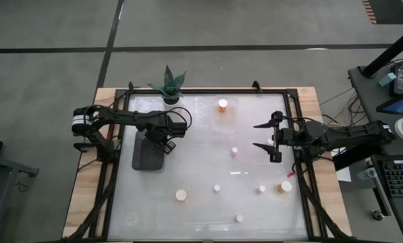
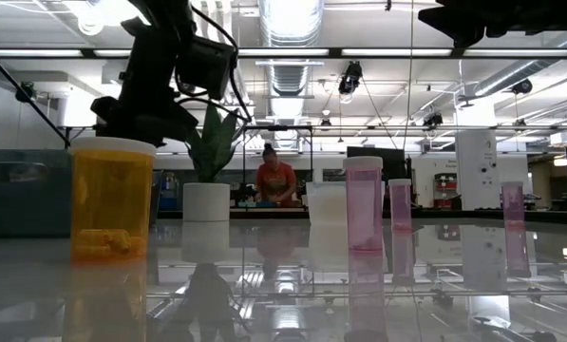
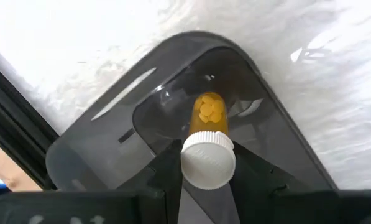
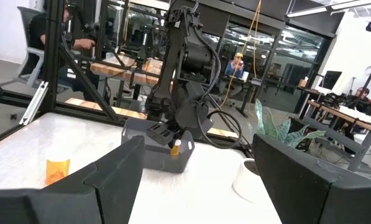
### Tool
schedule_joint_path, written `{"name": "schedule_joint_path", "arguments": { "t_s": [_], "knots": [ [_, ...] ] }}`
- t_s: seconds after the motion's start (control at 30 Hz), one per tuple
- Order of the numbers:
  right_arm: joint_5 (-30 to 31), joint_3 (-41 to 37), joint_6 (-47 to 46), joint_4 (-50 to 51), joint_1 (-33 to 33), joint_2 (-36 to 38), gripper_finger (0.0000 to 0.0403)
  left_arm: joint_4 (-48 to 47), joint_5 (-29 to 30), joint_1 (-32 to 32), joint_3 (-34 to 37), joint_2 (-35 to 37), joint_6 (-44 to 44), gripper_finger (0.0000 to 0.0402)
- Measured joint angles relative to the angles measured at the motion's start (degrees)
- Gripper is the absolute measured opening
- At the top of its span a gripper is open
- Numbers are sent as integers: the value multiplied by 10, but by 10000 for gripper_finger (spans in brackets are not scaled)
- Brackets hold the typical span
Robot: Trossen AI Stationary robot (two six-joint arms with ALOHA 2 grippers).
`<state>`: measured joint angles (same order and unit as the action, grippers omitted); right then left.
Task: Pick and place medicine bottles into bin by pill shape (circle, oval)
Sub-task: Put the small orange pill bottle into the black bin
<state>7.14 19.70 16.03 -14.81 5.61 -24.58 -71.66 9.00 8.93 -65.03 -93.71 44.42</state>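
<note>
My left gripper is shut on an orange medicine bottle with a white cap and round yellow pills inside. It holds the bottle over the dark grey bin at the table's left. The right wrist view also shows this bottle at the bin. My right gripper is open and empty above the table's right part. One orange bottle stands at the far middle, seemingly in the clear tray. Two orange bottles and several small pinkish ones stand loose on the table. My left gripper pinches the bottle between its two fingers at its cap end, one finger on each side. The fingers come from above, pointing down. The bottle hangs below them, bottom toward the bin's floor, clear of the table.
A white pot with a green plant stands at the far edge, left of centre. Black frame bars run along the table's left and right sides. In the low view an orange bottle and pink bottles stand close. A person sits beyond the table.
</note>
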Motion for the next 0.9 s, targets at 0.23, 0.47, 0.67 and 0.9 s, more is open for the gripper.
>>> {"name": "schedule_joint_path", "arguments": {
  "t_s": [0.23, 0.47, 0.67, 0.9],
  "knots": [
    [0, 0, 0, 0, 0, 0, 288, 23, -26, 0, 18, 0, -13, 91],
    [0, 0, 0, 0, 0, 0, 288, 26, -24, 0, 25, 0, -11, 107],
    [0, 0, 2, 0, 0, 0, 288, 27, -22, 0, 25, 0, -13, 150],
    [0, 0, 2, 0, 0, 0, 288, 9, -20, 0, 12, 2, -19, 173]
  ]
}}
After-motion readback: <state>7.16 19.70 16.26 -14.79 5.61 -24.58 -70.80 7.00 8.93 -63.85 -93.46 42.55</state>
